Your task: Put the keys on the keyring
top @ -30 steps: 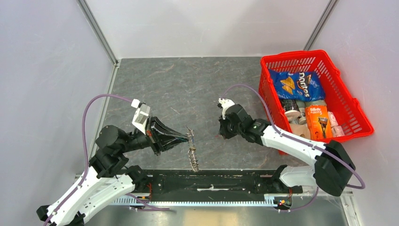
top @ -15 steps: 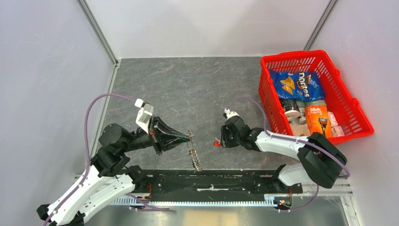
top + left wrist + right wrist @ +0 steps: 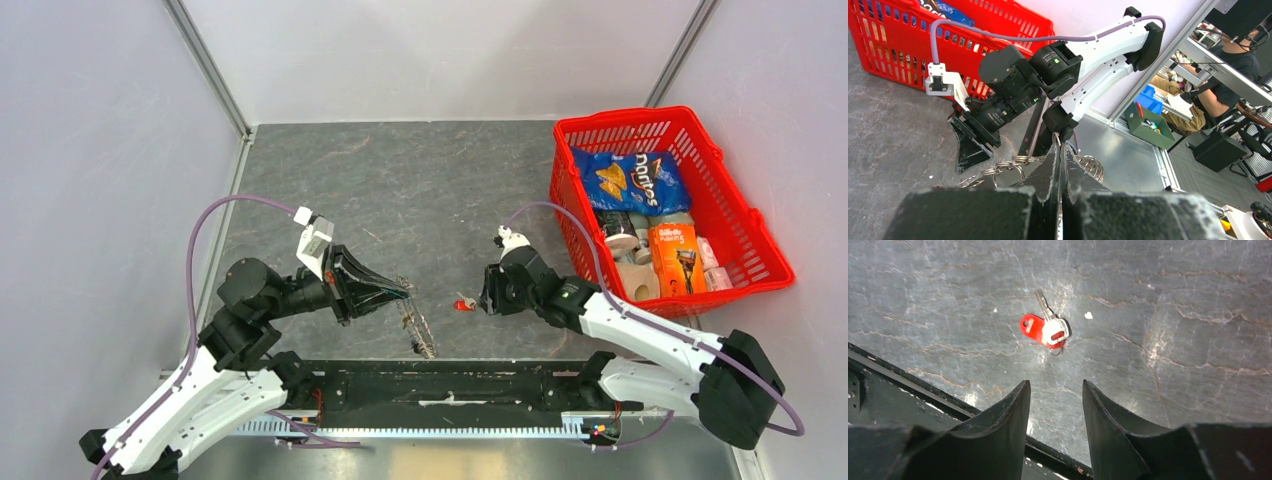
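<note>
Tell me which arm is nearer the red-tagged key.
Right. The right arm holds its open jaws just short of the red-tagged key on the table; the left arm, jaws shut on the keyring, is farther off to the left.

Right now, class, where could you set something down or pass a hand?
Bare: the far half of the table, left of the red basket. Crowded: the near strip, where the left end effector holds the keyring beside the red-tagged key and right end effector.
</note>
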Tool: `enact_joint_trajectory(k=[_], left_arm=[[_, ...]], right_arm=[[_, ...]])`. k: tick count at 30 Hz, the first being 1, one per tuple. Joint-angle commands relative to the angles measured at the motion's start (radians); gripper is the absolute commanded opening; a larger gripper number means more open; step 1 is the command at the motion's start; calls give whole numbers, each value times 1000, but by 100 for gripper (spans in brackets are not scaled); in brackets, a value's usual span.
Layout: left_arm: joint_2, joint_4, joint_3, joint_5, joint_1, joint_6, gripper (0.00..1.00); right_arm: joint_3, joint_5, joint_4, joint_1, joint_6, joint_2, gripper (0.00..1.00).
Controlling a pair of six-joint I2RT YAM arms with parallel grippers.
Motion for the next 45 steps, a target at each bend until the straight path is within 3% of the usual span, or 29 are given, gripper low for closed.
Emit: enact_joint_trajectory(k=[1,11,20,26,39,45], left_arm=[[1,92,2,-3,-2,21,2],[-11,78,5,-12,-2,18,2],[-42,57,-10,-27,-2,35,2],[-53,48,-19,-29,-2,46,2],[-59,13,-20,-29,-2,74,2],[-63,5,-22,-34,-2,79,2]], right_arm=[[20,-19,-53,3,6,10,50],[22,6,-28,98,-37,112,48],[-26,194,68,153,-55,175,46],[-72,288,219,183,-68,205,42],[-93,269,310,209,-108,265,46],[-87,293,289,216,-110,264,41]])
